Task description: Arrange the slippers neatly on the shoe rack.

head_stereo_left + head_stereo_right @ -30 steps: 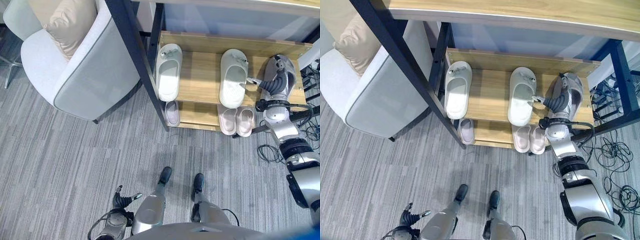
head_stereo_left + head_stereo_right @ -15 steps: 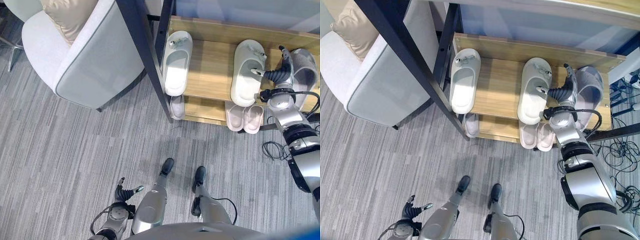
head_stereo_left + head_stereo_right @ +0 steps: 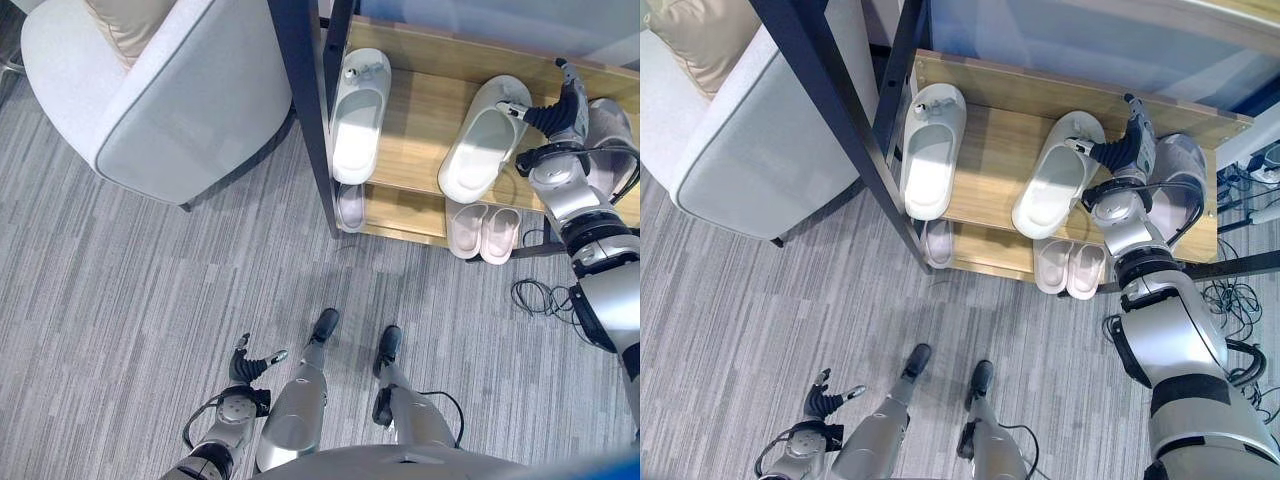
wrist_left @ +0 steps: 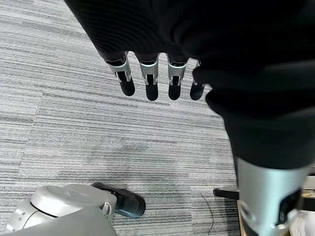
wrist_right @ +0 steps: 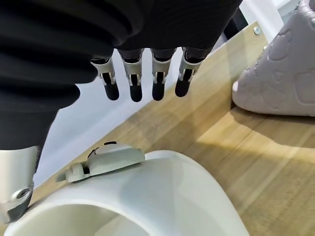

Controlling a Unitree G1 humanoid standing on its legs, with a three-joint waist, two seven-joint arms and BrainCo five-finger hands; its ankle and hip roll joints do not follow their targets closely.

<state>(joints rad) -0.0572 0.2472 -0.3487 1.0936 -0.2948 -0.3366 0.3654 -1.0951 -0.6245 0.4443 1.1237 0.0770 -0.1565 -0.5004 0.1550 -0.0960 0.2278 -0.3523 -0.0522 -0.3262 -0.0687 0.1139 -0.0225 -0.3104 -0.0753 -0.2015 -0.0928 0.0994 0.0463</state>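
Two white slippers lie on the rack's upper wooden shelf (image 3: 420, 130). The left one (image 3: 358, 115) lies straight. The middle one (image 3: 483, 140) lies slanted, its toe end turned to the right. My right hand (image 3: 558, 115) is open at that toe end, its thumb against the slipper. In the right wrist view, its straight fingers (image 5: 133, 83) hover over the white slipper (image 5: 147, 201). A grey slipper (image 3: 610, 130) sits just right of the hand. My left hand (image 3: 245, 368) hangs open low over the carpet, fingers (image 4: 147, 83) straight.
A pink pair (image 3: 483, 230) and one more pale slipper (image 3: 350, 207) lie on the lower shelf. A dark frame post (image 3: 305, 110) stands left of the rack. A grey armchair (image 3: 150, 100) with a beige cushion sits further left. Cables (image 3: 535, 295) lie on the carpet at right.
The middle white slipper has turned from straight to slanted, its heel swinging left. My right hand has moved toward the back of the shelf. The camera view has shifted.
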